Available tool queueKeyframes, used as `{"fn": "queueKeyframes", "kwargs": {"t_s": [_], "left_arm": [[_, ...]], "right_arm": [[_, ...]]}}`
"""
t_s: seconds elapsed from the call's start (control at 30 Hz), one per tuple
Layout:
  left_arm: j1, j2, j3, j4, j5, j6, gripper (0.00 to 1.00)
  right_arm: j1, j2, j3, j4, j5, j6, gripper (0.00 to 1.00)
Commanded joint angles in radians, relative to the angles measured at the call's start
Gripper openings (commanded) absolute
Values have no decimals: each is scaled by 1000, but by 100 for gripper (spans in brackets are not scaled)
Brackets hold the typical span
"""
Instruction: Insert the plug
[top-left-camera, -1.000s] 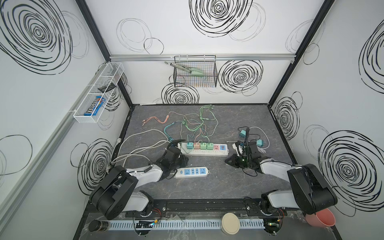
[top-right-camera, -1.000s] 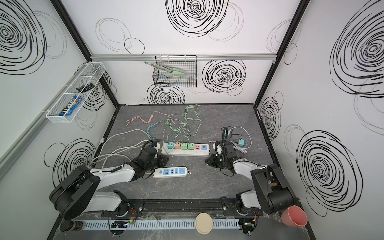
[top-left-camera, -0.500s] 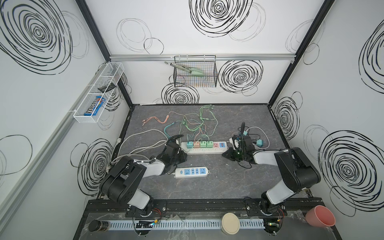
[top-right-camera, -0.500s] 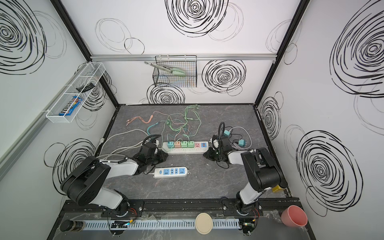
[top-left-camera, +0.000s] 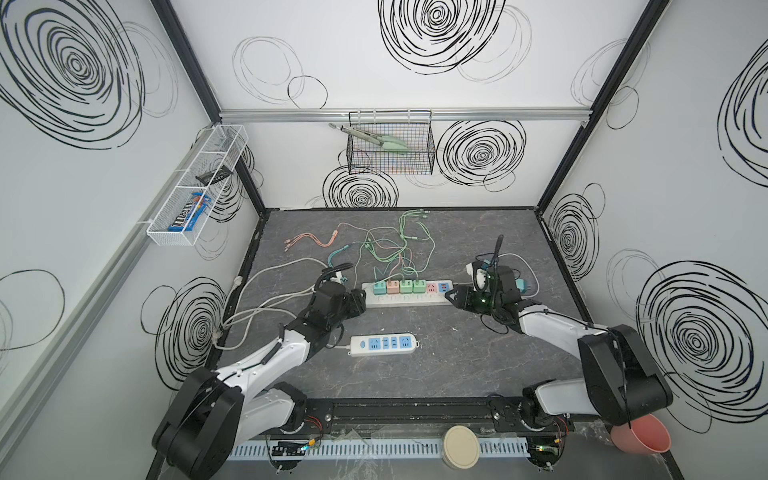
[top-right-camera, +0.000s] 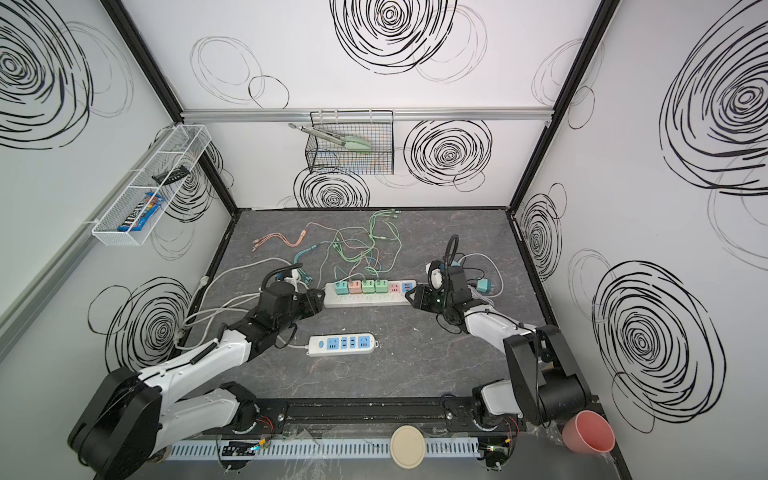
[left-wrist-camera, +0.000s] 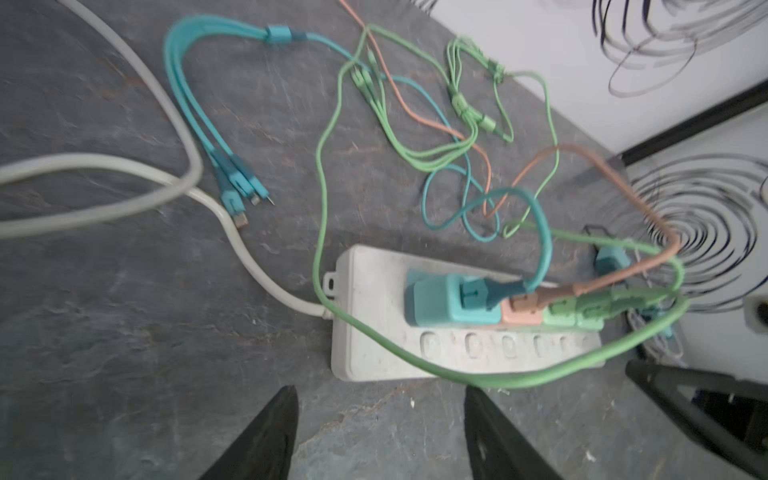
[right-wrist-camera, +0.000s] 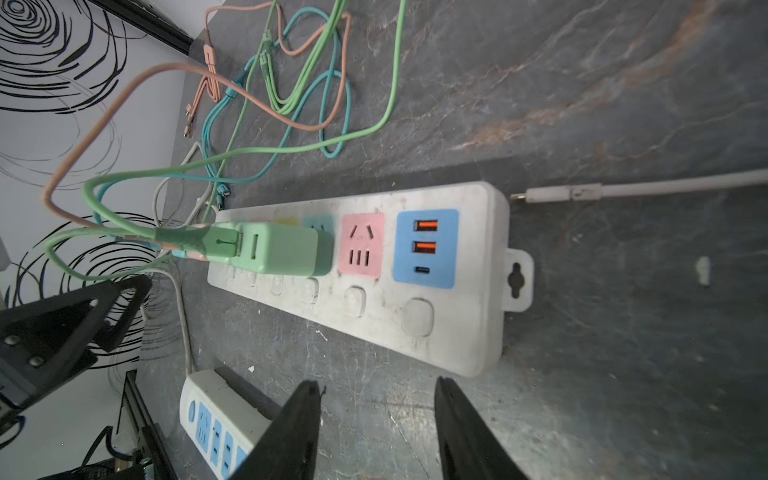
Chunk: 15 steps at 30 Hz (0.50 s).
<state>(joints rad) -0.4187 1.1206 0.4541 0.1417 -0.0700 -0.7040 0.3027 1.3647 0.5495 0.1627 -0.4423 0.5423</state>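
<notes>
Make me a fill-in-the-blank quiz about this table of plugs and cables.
The long white power strip holds ___ pastel cube adapters.
Its pink socket is ___.
The left gripper and the right gripper both stand ___, holding nothing.
Missing: four; empty; open.

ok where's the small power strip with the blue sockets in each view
In a top view: the small power strip lies on the robot's side of the long white power strip.
In a top view: same spot.
Left wrist: not in it.
Right wrist: one end shows, partly cut off.
Shared landmark: the long white power strip, in all four.
</notes>
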Motion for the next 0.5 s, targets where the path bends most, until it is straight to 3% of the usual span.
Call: {"fn": "queueKeyframes", "kwargs": {"t_s": [0.0,0.27,0.47], "left_arm": [[62,21,67,-40,-53,75,72],[116,373,372,-92,97,180,77],[124,637,617,-233,-21,259,73]], "right_arm": [[5,-25,-15,-53,50,-22,53],[10,-14,-11,-45,45,-5,55],[13,-28,-15,-58,52,-10,56]]}}
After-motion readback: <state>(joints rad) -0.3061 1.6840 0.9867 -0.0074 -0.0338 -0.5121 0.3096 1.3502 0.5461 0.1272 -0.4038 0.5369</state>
